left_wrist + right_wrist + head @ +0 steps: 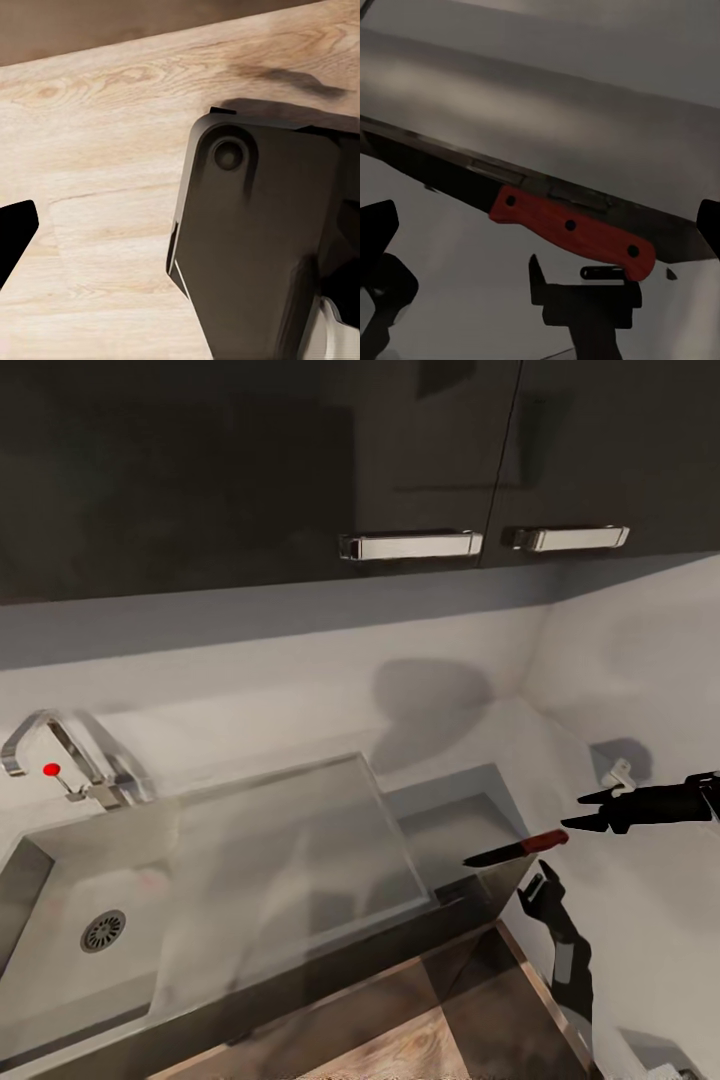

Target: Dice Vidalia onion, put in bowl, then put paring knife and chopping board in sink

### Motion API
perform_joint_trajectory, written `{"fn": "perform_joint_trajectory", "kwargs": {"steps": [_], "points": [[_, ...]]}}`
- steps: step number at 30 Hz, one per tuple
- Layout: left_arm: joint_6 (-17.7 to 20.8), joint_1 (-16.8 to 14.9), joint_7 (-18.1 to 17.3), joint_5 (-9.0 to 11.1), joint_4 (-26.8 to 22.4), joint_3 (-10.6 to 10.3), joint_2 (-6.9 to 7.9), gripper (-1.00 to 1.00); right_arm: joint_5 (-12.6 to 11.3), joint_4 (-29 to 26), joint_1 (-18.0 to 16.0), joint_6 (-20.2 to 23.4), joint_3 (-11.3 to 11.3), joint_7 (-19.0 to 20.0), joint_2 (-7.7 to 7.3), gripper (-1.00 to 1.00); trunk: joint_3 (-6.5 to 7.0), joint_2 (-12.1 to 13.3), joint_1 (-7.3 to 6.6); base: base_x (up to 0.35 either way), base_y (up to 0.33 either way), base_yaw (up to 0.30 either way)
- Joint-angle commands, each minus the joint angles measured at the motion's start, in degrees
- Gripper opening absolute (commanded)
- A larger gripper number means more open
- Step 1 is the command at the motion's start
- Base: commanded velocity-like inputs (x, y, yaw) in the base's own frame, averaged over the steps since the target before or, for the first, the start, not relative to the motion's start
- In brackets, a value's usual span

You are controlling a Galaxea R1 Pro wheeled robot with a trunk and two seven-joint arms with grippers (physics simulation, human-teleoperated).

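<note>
A slim paring knife [516,848], dark pointed blade and smooth reddish-brown riveted handle [572,232], is seen in mid-air over the right-hand end of the grey metallic sink [300,830], blade aimed toward the basin. The black right gripper [597,810] is spread wide just beside the handle's end, its fingertips apart from it, nothing gripped. The right gripper's shadow is glimpsed below the knife; the left gripper's opening cannot be told. Pale, grained wooden flooring [112,150] is shown beneath.
</note>
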Motion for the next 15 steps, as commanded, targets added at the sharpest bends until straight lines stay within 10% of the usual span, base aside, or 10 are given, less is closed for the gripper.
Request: {"fn": "perform_joint_trajectory", "kwargs": {"steps": [1,15], "points": [[-0.13,-0.01,0.48,0.60,-0.11,-0.35,0.10,1.00,0.18,-0.07,-0.05,0.59,-0.03,0.28,-0.02,1.00,-0.20,-0.12,0.03,0.000,0.000,0.000],[-0.13,-0.05,0.43,0.60,0.19,-0.35,-0.20,1.00,0.18,-0.16,-0.05,0.49,-0.08,0.56,-0.05,1.00,-1.53,-0.12,0.03,0.000,0.000,0.000]]}}
